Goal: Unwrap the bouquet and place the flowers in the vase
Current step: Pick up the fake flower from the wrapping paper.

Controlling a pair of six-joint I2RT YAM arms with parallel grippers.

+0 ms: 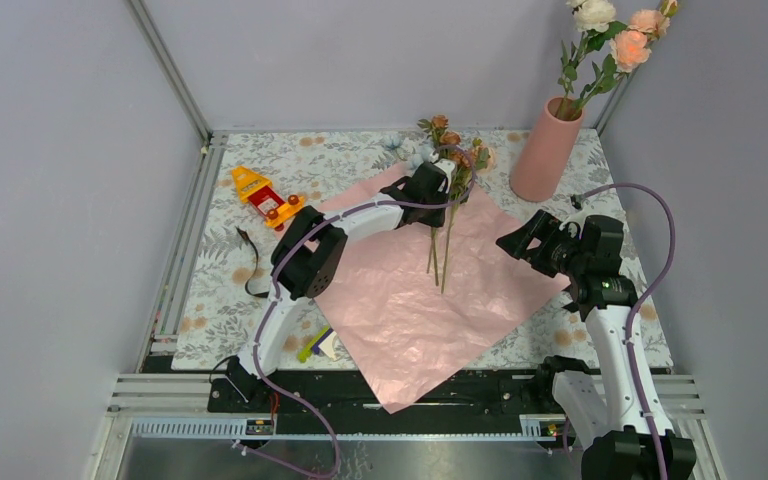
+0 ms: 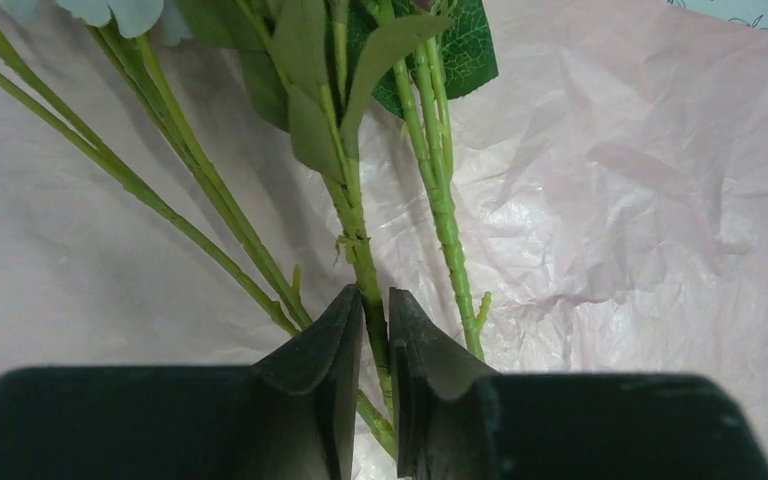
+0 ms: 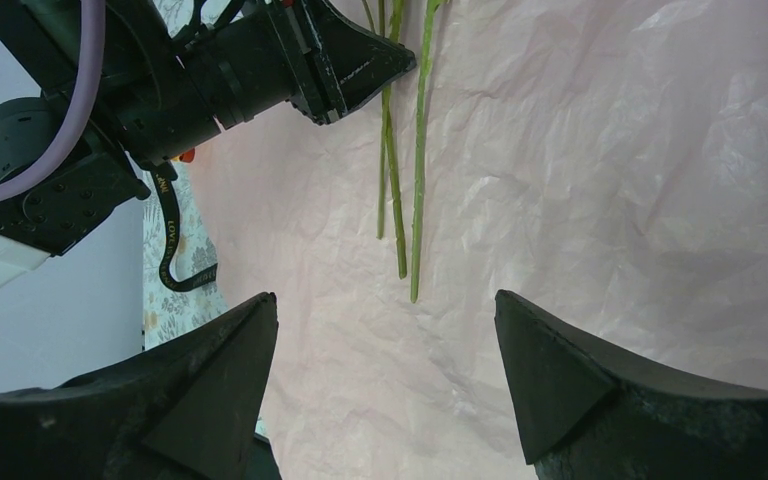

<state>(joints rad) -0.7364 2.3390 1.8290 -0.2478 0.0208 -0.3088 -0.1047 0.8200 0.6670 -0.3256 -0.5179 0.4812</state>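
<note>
Several flowers (image 1: 457, 158) lie at the far corner of the spread pink paper (image 1: 410, 310), blooms toward the back wall and stems trailing toward the arms. Others already stand in the vase (image 1: 545, 150) at the far right. The loose ones look light, thin and springy. Their plastic stems would probably bend rather than snap, may be a little slick, and have leaves that could snag on neighbours. The bare stretch below the leaves seems the best place to grip, one flower at a time. The left gripper (image 2: 376, 322) is there, its jaws drawn close on a single stem (image 2: 353, 215) with barely any gap. The right gripper (image 3: 385, 310) hangs spread wide and empty over the paper's right edge.

Only the left wrist view shows which stem sits between the jaws, and that others lie just beside it, outside the grip. Only the overhead view shows the vase and the whole blooms. The right wrist view shows the stem ends lying free on the paper and a black ribbon (image 3: 170, 240) off its left edge.
</note>
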